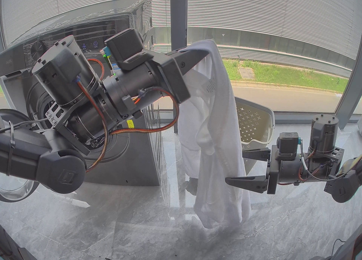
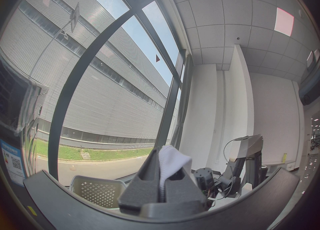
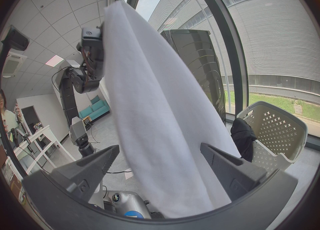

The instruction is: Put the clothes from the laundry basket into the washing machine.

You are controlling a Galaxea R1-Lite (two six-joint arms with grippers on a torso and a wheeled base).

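My left gripper point(image 1: 200, 51) is raised high and shut on the top of a white garment point(image 1: 211, 136), which hangs down long toward the floor. In the left wrist view the white cloth point(image 2: 170, 162) is pinched between the fingers point(image 2: 146, 180). My right gripper point(image 1: 243, 168) stands open at the garment's lower right side, one finger point(image 3: 96, 165) on each side of the hanging white garment point(image 3: 156, 124). The washing machine point(image 1: 124, 19) stands at the left behind my left arm. The pale laundry basket point(image 1: 254, 123) sits behind the garment, with a dark garment point(image 3: 242, 135) draped over its rim.
A tall window with a dark frame post point(image 1: 178, 8) runs behind the basket. The floor point(image 1: 113, 219) is grey marble tile. In the right wrist view, a white desk point(image 3: 43, 137) and teal sofa point(image 3: 96, 107) stand far off in the room.
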